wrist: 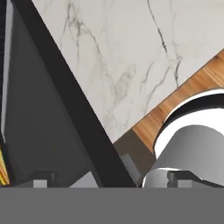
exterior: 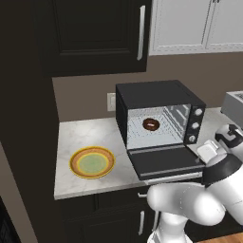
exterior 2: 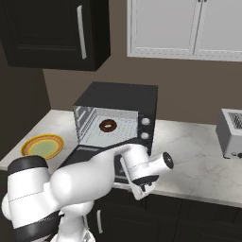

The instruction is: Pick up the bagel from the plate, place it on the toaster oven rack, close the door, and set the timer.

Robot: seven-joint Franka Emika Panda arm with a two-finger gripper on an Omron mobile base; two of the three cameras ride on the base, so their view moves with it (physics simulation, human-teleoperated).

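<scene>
bagel (exterior: pixel 151 125) on rack (exterior: pixel 154 135) | door (exterior: pixel 166 162) open | toaster (exterior 2: pixel 231 133) right

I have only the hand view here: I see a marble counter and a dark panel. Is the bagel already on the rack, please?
Observer: Yes. The bagel lies on the toaster oven rack, inside the cavity.
Operator: And the door, is it closed?
Observer: No. The door is folded down flat in front of the oven.
Operator: Is anything on the plate?
Observer: Nothing. The plate sits on the counter, left of the oven.
</scene>
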